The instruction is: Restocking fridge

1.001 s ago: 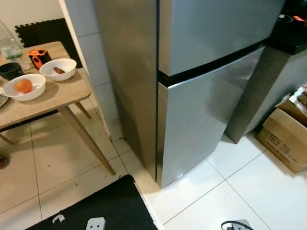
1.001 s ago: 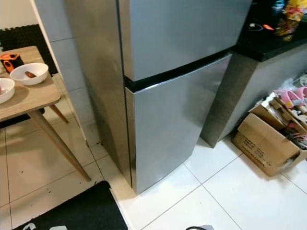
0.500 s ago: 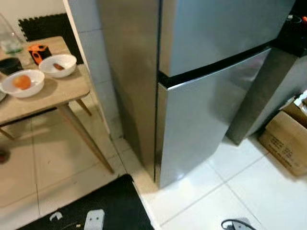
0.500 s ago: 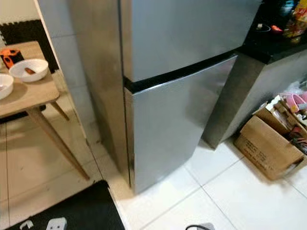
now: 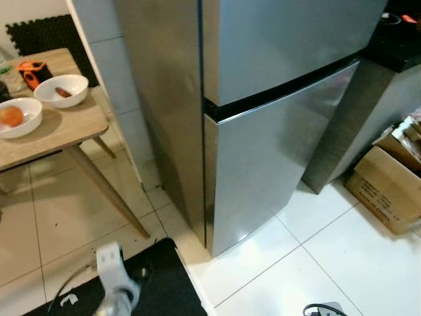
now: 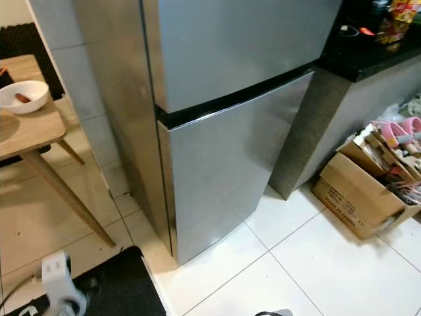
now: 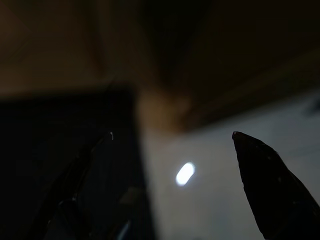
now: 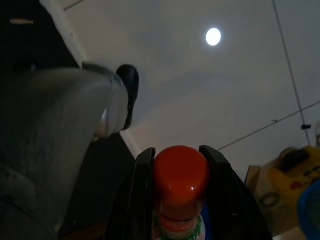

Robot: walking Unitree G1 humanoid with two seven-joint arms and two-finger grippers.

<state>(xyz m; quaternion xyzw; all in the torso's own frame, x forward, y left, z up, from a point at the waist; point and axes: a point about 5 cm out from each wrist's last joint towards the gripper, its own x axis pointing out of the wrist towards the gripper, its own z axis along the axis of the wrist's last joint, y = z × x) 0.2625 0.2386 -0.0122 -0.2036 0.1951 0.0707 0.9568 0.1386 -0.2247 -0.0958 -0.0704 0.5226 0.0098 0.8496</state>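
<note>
A red-capped bottle (image 8: 180,185) is gripped by the right end effector (image 8: 177,175) low over the floor (image 5: 342,263), while the closed fridge (image 5: 276,118) stands ahead, nearer the raised, spread-fingered left end effector (image 7: 170,185).

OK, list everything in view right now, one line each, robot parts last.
fridge: one, steel grey, two doors, both shut, centre.
wooden table: one, light brown, left of the fridge.
white bowls: two on the table; one holds an orange fruit, the other a small brown item.
orange-and-black object: one, at the table's far edge.
black mat: one, on the floor in front of the fridge.
black counter: one, right of the fridge, items on top.
cardboard box: one, brown, open, on the floor below the counter.
bottle: one, red cap.
left gripper: black fingers, open, above the mat's edge.
right gripper: black fingers, shut on the bottle.
</note>
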